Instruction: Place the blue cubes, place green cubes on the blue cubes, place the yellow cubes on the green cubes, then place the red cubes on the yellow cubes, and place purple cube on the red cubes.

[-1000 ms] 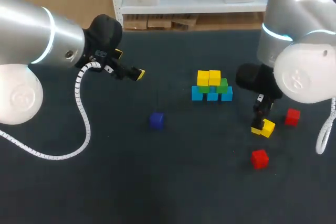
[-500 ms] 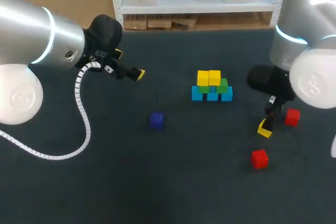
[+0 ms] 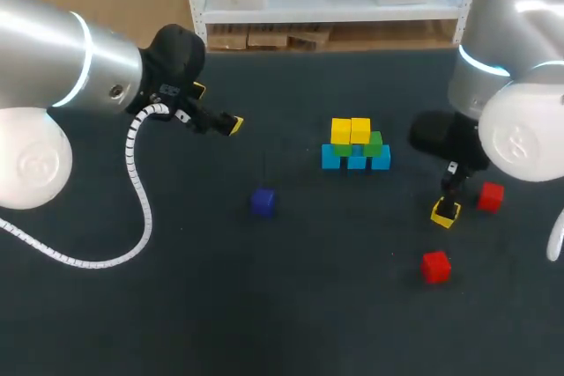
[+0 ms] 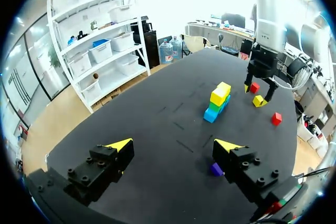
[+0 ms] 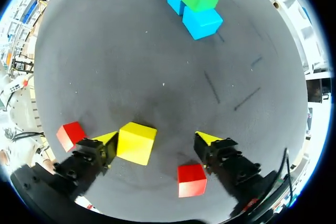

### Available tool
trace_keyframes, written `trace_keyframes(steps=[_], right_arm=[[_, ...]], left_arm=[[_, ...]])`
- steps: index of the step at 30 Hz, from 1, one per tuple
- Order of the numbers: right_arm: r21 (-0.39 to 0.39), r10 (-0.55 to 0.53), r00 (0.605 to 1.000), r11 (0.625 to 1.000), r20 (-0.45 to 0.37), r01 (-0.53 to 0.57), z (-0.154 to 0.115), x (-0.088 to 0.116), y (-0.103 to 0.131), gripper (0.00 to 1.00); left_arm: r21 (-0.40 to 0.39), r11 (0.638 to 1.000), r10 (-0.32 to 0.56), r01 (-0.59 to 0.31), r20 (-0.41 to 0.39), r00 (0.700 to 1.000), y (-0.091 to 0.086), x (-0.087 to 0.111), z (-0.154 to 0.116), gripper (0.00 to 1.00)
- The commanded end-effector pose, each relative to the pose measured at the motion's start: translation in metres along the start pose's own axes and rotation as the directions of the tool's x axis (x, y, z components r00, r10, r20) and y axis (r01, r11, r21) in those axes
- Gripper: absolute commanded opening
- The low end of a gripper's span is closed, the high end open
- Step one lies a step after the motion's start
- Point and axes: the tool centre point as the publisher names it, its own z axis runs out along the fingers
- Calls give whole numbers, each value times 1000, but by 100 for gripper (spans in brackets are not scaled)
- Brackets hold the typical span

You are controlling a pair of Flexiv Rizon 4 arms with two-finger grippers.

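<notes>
Our right claw (image 5: 157,139) stands wide apart over the yellow cube (image 5: 136,143), which sits on the desk (image 5: 131,66) close against one finger and clear of the other. The head view hides this. Our left claw (image 4: 174,144) is apart, holding nothing. The stack (image 3: 355,147) stands well apart.

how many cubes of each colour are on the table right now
blue cubes: 3
green cubes: 2, both partly covered by yellow ones
yellow cubes: 3, two stacked, one loose
red cubes: 2
purple cube: 1
total: 11
</notes>
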Motion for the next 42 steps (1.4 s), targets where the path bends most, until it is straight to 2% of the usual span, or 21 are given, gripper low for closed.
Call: trace_keyframes(steps=[1,2,4,9,14,18,27,42], right_arm=[[-1,-4,1000,1000,-6,4,0,-4,1,29],[0,-5,1000,1000,-9,5,0,-5,2,16],[2,-4,1000,1000,-20,4,0,-5,3,0],[13,-28,999,1000,-29,28,-4,-7,7,0],[33,-114,991,993,-70,116,-15,-15,13,0],[32,-202,978,978,-54,204,-28,-22,13,0],[57,-289,955,954,-71,294,-52,-32,9,0],[136,-443,886,878,-135,460,-79,-80,10,0]], left_arm=[[7,1000,2,-2,6,1000,2,1,-1,100],[7,1000,2,-2,6,1000,2,1,-1,100],[7,1000,2,-2,6,1000,2,1,-1,100],[7,1000,2,-2,6,1000,2,1,-1,100],[7,1000,2,-2,6,1000,2,1,-1,100],[7,1000,2,-2,6,1000,2,1,-1,100],[7,1000,2,-2,6,1000,2,1,-1,100],[7,1000,2,-2,6,1000,2,1,-1,100]])
